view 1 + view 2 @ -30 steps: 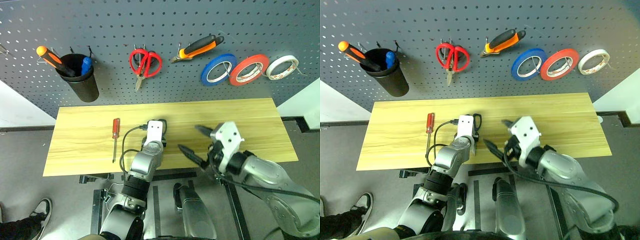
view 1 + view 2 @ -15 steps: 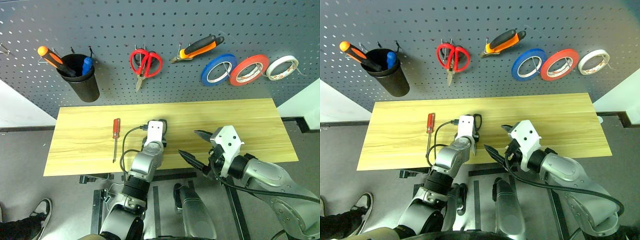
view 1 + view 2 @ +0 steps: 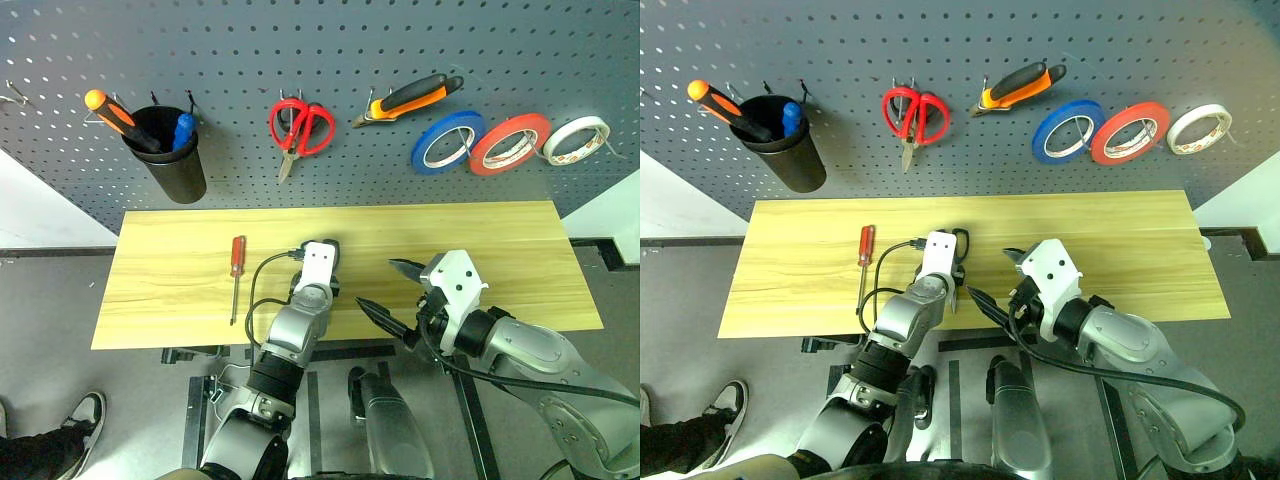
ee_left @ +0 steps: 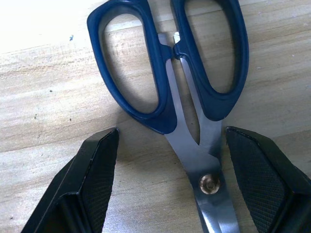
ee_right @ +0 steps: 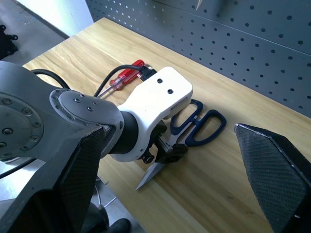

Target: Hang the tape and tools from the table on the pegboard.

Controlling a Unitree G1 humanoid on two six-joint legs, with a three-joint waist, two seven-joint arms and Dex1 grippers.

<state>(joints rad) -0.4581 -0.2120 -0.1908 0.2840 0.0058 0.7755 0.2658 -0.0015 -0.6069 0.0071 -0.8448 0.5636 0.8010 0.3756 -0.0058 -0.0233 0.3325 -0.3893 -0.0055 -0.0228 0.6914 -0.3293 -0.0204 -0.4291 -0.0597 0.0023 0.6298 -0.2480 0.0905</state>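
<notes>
Nothing on the table has moved. Our left gripper sits wide apart around the scissors on it; our right gripper, nearby, is wide apart too.

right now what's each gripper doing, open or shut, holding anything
Left gripper: open, fingers either side of the steel scissors with dark blue handles on the table, not gripping them.
Right gripper: open, holding nothing.
</notes>
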